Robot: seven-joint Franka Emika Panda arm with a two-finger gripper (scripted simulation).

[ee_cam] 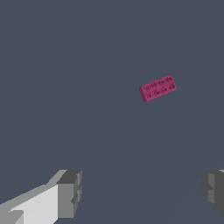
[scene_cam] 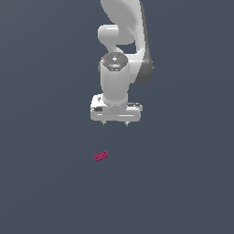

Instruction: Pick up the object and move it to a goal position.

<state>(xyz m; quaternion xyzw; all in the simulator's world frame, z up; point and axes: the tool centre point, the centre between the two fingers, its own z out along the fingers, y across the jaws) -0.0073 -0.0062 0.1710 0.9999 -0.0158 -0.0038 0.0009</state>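
The object, a tiny magenta-pink studded brick (scene_cam: 101, 156), lies flat on the dark grey floor. In the wrist view the brick (ee_cam: 158, 88) sits slightly askew, apart from both fingers. My white gripper (scene_cam: 115, 123) hangs above the floor, higher in the exterior view than the brick and a little toward that view's right. It is open, with nothing between its fingers. The wrist view shows the gripper (ee_cam: 142, 194) with its grey fingertips (ee_cam: 70, 192) spread wide.
The white arm (scene_cam: 121, 50) rises behind the gripper in the exterior view. The dark grey floor (scene_cam: 45, 183) spreads all around the brick, with no other objects in view.
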